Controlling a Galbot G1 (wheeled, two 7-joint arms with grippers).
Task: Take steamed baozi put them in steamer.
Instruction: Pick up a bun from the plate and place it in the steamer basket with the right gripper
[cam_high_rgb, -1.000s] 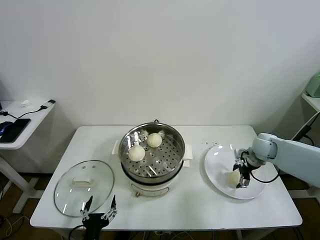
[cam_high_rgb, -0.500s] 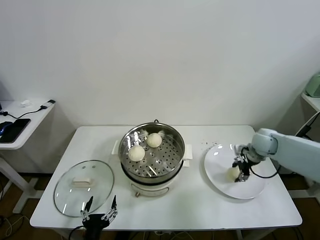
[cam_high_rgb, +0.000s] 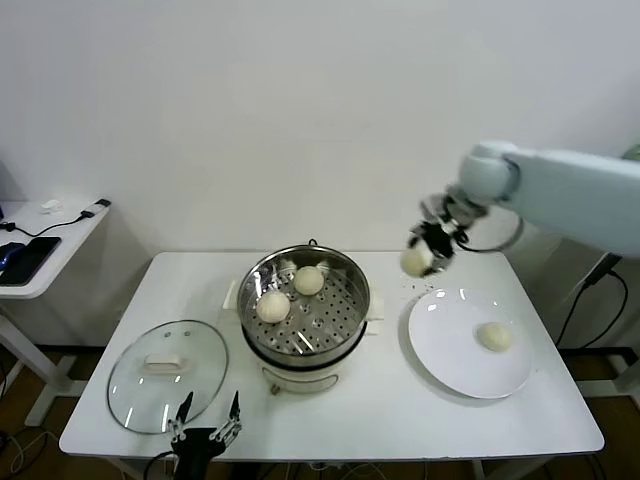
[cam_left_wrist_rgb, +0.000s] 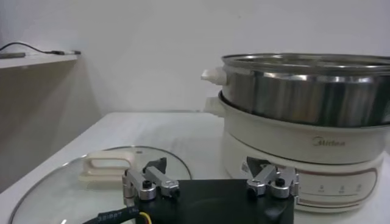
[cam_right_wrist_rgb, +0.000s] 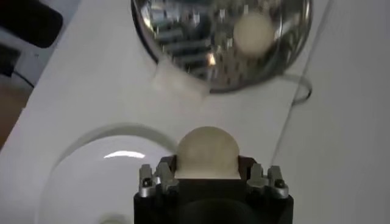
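1. Fingers of our right gripper (cam_high_rgb: 420, 255) pinch a baozi (cam_high_rgb: 415, 261), which a second ago lay on the white plate (cam_high_rgb: 445, 350) with the gripper down over it. It is now lifted clear and hangs in the air between the plate and the steamer (cam_high_rgb: 306, 305).
2. In the right wrist view the same bun (cam_right_wrist_rgb: 207, 151) sits snug between the jaws, with the steamer (cam_right_wrist_rgb: 223, 38) ahead and one bun already on its tray.
3. Two baozi (cam_high_rgb: 273, 305) (cam_high_rgb: 308, 280) rest on the perforated tray inside the steamer, unmoved over the last second. One more baozi (cam_high_rgb: 494, 336) lies on the plate.
4. We judge the pick to be done, so the carry toward the steamer is the step in hand. That puts the task past halfway, with this bun to place and the plate bun to fetch.
5. Our left gripper (cam_high_rgb: 206, 432) hangs parked at the table's near edge beside the glass lid (cam_high_rgb: 166, 374), fingers spread wide and holding nothing.
6. Next we need a drop onto a bare part of the tray, clear of the two buns there.
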